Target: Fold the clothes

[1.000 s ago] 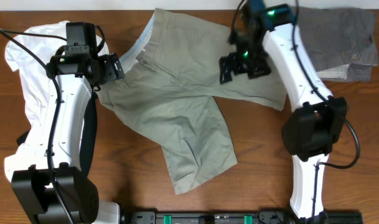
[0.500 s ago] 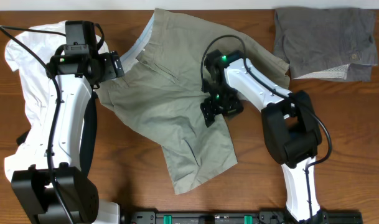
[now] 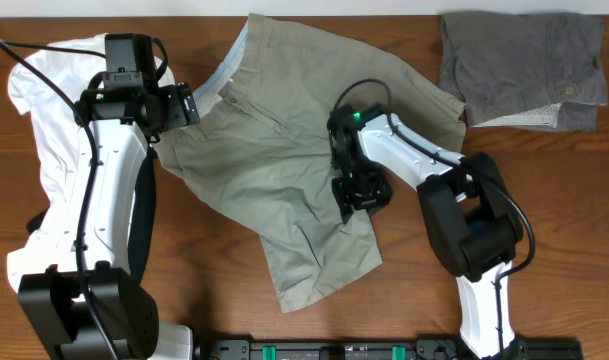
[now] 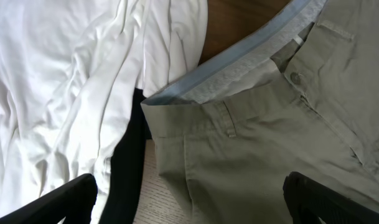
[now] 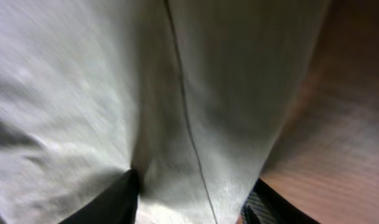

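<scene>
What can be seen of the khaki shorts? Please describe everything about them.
The khaki shorts are olive-tan, cotton-looking and wrinkled, and lie spread unfolded on the table. One leg points to the near edge, the other to the right. The waistband, upper left, is turned open, showing pale bluish lining and a button. The left end effector hovers open over the waistband; the right end effector is at the nearer leg's right edge, grip unclear. A white garment lies beside the waistband.
</scene>
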### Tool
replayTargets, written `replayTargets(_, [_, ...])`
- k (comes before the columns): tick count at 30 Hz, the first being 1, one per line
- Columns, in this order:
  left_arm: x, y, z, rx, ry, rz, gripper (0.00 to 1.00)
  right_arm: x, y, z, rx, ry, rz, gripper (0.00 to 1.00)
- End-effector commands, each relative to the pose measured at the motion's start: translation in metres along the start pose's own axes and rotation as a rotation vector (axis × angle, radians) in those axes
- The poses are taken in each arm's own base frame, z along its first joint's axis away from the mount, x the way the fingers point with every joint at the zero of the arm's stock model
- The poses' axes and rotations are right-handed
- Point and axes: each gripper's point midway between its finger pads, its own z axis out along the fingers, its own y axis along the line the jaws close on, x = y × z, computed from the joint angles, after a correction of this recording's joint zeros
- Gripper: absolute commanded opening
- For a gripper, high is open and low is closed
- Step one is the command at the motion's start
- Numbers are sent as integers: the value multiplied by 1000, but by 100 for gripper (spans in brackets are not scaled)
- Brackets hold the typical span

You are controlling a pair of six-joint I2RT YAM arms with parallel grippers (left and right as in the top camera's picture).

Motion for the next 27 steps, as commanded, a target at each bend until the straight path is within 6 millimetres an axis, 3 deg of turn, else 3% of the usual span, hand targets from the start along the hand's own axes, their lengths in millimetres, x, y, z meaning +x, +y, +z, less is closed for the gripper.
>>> replayTargets(1, [-5,1,-3,2,-12,5,96,10,-18,29,64,78,39,38])
replayTargets(4, [-4,1,-2,2,-9,5,96,7,-27,20,73,52,60,3])
replayTargets(11, [-3,1,-1,1,-5,5,96,-9,-60,-40,39,-136,91,1])
replayTargets(16, [-3,1,-1,1,-5,6,96,-39,-91,-88,20,-356,38,1])
replayTargets(20, [-3,1,-1,1,-5,6,96,-66,-103,-105,-6,-488,-27,1])
replayTargets(21, [-2,1,-1,0,-2,6,96,-71,-105,-107,-2,-509,-30,10])
replayTargets(23, [1,1,-1,-2,10,17,96,-76,-107,-112,0,-537,-32,47])
replayTargets(25, [5,2,0,-4,24,52,96,-78,-105,-118,-8,-548,-34,78])
replayTargets(27, [9,2,4,-2,35,105,96,-78,-99,-124,-36,-553,-43,88])
